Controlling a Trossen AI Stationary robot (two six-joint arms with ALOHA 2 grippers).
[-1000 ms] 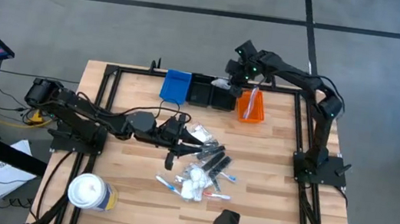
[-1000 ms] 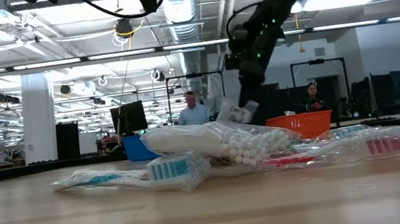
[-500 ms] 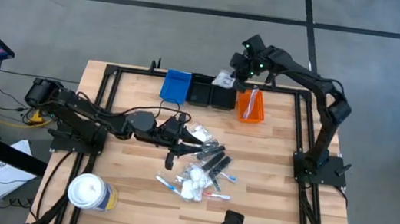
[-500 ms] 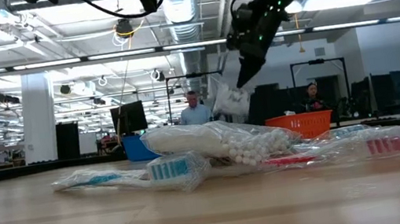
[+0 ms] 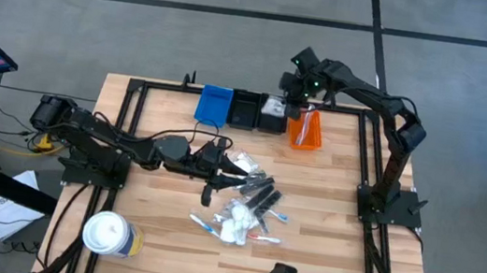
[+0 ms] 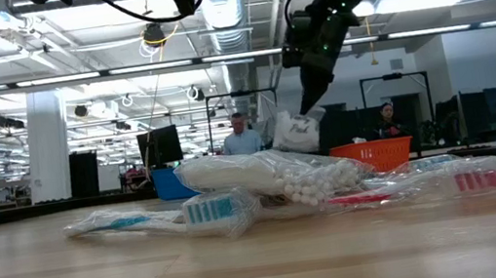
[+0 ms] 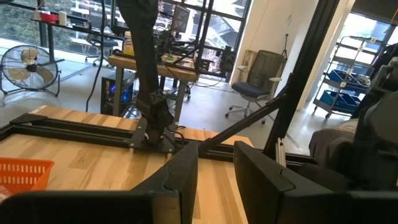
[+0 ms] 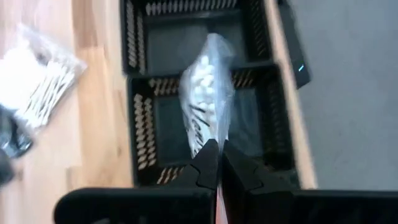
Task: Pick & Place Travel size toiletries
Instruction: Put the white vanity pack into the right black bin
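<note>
Right now I see my right claw (image 5: 288, 98) up over the black bins (image 5: 259, 113) at the table's (image 5: 324, 241) far edge, clenched on a clear sachet (image 8: 205, 93) of small white pieces that hangs above one compartment. The blue bin (image 5: 214, 103) sits beside them on one side, the orange bin (image 5: 305, 130) on the other. My left claw (image 5: 210, 192) hangs high over mid-table, clear of the pile of toiletries (image 5: 248, 208); its fingers (image 7: 180, 177) stand slightly apart, and I cannot tell whether they hold anything. A white tub (image 5: 106, 234) stands near the front left corner.
</note>
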